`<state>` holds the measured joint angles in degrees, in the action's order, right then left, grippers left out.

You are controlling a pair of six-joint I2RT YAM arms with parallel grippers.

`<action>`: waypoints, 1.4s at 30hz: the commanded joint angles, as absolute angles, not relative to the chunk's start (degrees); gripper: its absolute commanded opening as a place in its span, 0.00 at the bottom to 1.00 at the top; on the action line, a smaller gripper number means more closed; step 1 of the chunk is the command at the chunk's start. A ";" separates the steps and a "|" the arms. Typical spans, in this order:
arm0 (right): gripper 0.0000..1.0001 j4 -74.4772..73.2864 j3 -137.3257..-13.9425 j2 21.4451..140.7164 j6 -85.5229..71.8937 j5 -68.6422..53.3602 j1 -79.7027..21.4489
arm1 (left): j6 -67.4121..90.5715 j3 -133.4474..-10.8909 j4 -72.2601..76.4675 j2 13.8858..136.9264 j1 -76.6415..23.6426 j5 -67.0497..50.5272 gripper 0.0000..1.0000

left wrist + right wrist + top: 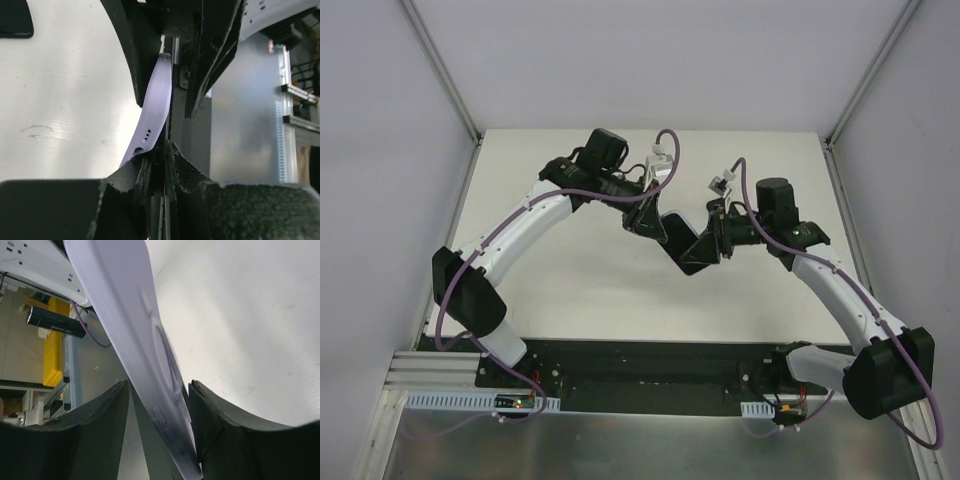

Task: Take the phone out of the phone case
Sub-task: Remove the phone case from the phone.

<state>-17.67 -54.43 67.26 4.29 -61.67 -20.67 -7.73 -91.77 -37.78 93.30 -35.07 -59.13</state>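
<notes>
Both arms meet above the middle of the table, with the dark phone (682,245) held between them. In the left wrist view, the lavender phone case (155,100) bows away from the thin dark phone (170,115). My left gripper (161,150) is shut on the phone's lower end, and the case's bottom end, with its speaker holes, rests against one finger. In the top view the left gripper (658,228) is on the left. My right gripper (712,245) has its jaws apart around the case (125,305). The right gripper (159,387) leaves a gap beside the phone's grey face (150,445).
The white table (570,290) lies below the grippers, with grey walls on three sides. A flat black object (12,20) lies on the table at the upper left of the left wrist view. The arm bases and a metal rail (470,400) run along the near edge.
</notes>
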 commanded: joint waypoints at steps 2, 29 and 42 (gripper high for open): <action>0.57 -10.02 -61.61 66.80 5.01 -61.43 -21.18 | -20.47 -91.32 -48.95 92.99 -37.88 -50.11 0.00; 0.54 -4.31 -60.82 74.27 -1.14 -57.83 -21.97 | -25.31 -92.11 -50.10 91.58 -41.04 -45.09 0.00; 0.52 -4.92 -58.89 74.79 -0.44 -57.48 -23.82 | -25.14 -93.43 -50.10 92.37 -41.31 -44.65 0.00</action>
<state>-6.63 -59.09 74.63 -0.84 -57.65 -23.35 -23.70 -90.89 -50.04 94.28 -40.58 -42.85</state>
